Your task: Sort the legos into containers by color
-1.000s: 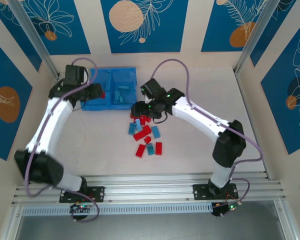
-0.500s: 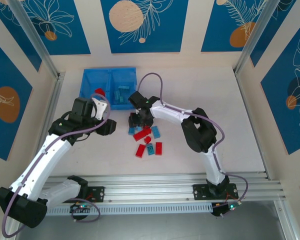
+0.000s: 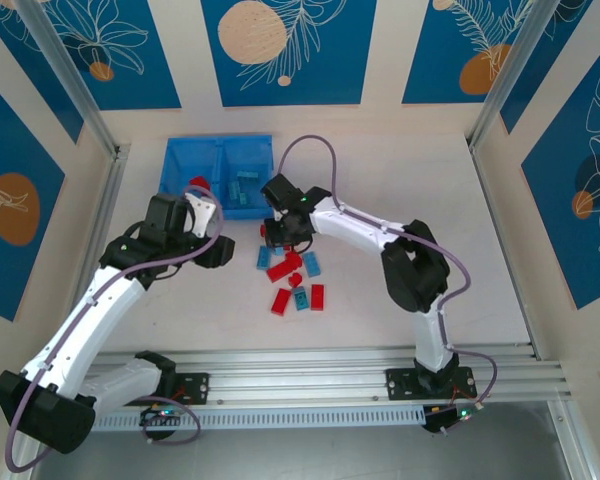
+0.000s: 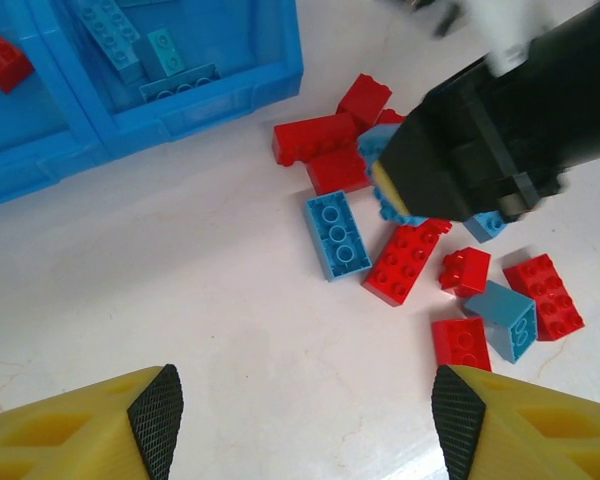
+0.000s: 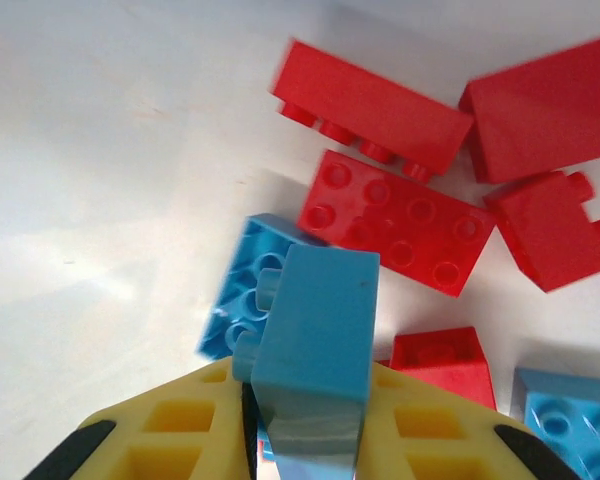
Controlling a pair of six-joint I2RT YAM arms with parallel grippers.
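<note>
The blue tray (image 3: 220,150) lies at the back left; its left container holds a red lego (image 3: 198,185) and its right container holds light blue legos (image 3: 244,190). A pile of red and light blue legos (image 3: 295,280) lies on the table right of the tray. My right gripper (image 3: 278,235) is at the pile's back edge. In the right wrist view it (image 5: 305,420) is shut on a light blue lego (image 5: 315,340), just above other bricks. My left gripper (image 4: 306,425) hangs open over bare table, left of the pile, with nothing between its fingers.
The tray's front wall (image 4: 210,100) is close to the pile's nearest red lego (image 4: 315,138). The right arm's black wrist (image 4: 480,130) hangs over the pile's back part. Bare table stretches to the right and front of the pile (image 3: 430,180).
My left arm drew back from over the tray to the table left of the pile, its jaws widening. My right gripper closed on a light blue lego at the pile.
</note>
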